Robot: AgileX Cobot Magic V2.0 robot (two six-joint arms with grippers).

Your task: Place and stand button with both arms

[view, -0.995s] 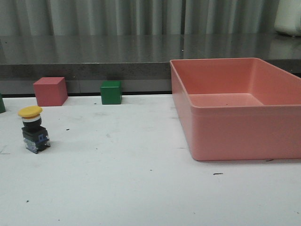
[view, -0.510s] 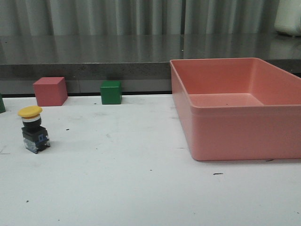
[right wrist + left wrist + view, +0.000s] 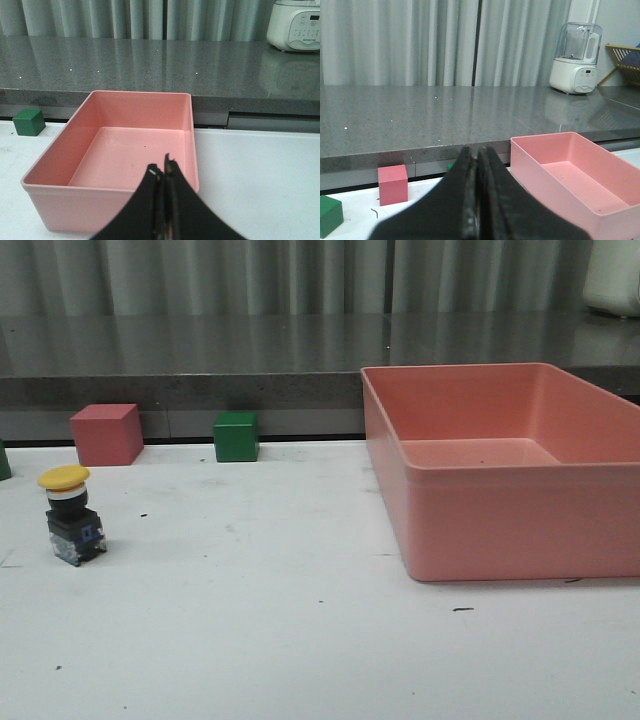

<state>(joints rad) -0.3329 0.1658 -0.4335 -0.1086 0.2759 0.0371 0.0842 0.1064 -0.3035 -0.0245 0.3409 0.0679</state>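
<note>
One push button (image 3: 70,515) stands upright, yellow cap up, at the left of the white surface (image 3: 280,640), well apart from the single pink bin (image 3: 510,510), which holds nothing. One red cube (image 3: 106,434) and two green cubes (image 3: 236,436) sit along the far edge. The left hand (image 3: 477,200) and right hand (image 3: 164,205) are each pressed closed, gripping nothing.

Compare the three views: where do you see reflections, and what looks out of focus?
Front view: soft even light, the grey counter mirrors the curtain, the push button casts little shadow. Left wrist view: the counter reflects the blender; the left gripper is a blurred dark mass, jaws shut. Right wrist view: the right gripper is likewise soft; the pink bin is sharp.
</note>
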